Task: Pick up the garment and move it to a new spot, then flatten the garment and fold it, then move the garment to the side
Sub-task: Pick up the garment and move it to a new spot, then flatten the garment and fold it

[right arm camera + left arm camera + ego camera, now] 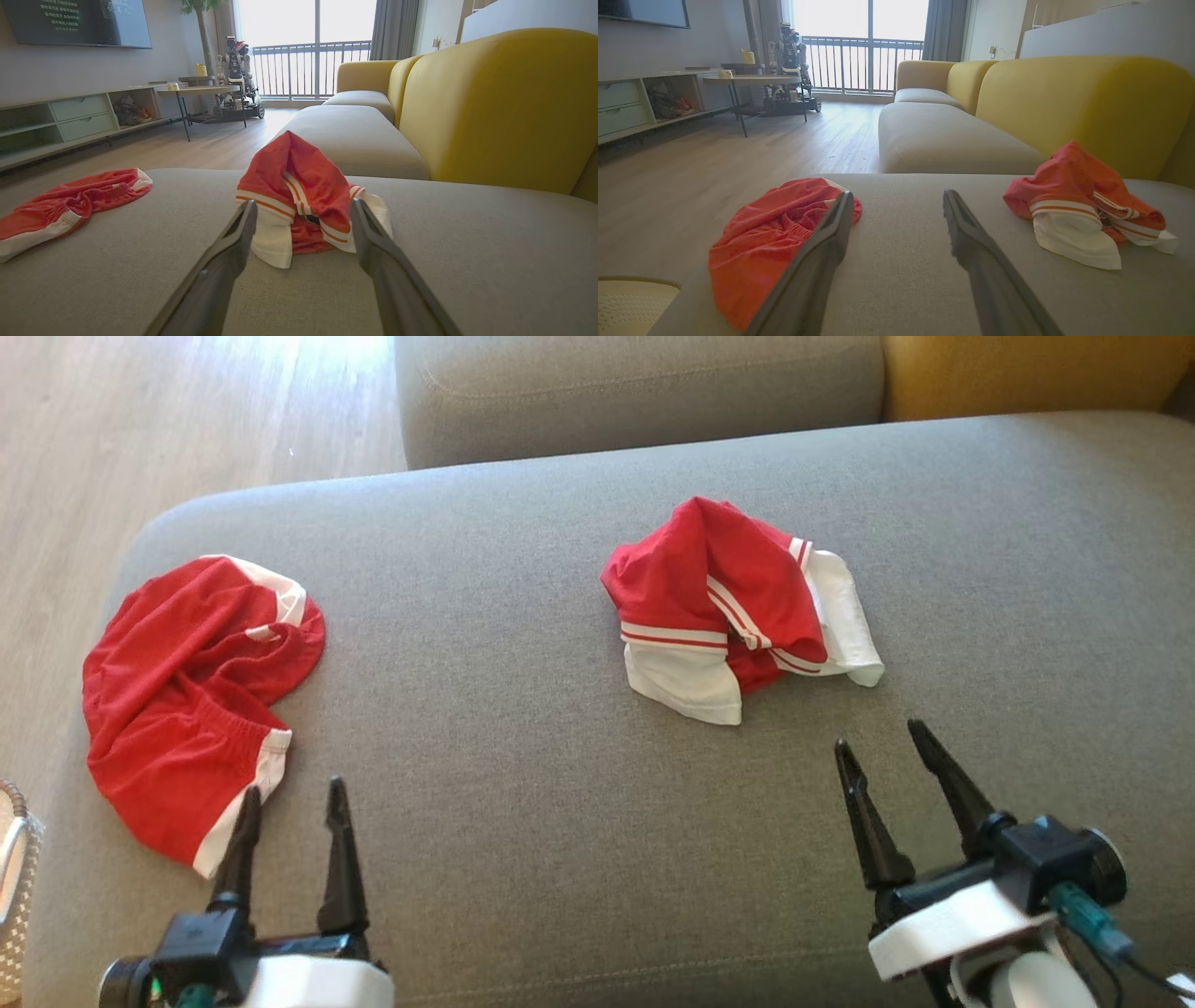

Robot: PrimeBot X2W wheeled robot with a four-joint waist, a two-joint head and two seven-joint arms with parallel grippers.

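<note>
- Garment [738,616]: a red piece with white, red-striped hems. It sits in a crumpled heap near the middle of the grey sofa seat [523,784], humped at the far side, with the white hems spilling toward me.
- Handling: I judge it light, soft and limp. It won't hold any shape, so I expect it to sag and partly unfurl once it leaves the cushion. The layers lie over one another, so a deep pinch could take several at once.
- Where to take hold: for the lift, I'd pinch the raised red ridge at the top of the heap, where the cloth stands clear of the cushion. For flattening, the two white hem corners look like the best handles, one per arm.
- Right fingers [864,812]: spread apart and holding nothing, with the tips just short of the near white hem. In the right wrist view they frame the heap squarely, so a straight advance should meet the cloth.
- Left fingers [341,859]: also parted and empty, well apart from the garment. One tip overlaps the white band of a second red garment [187,700] at the seat's left end. I can't tell whether it touches, and I'd mind not to snag that cloth.
- Further out: a woven basket [14,877] sits at the lower left, the wooden floor [140,411] lies beyond the seat's left end, and a yellow backrest [504,102] stands on the right.
</note>
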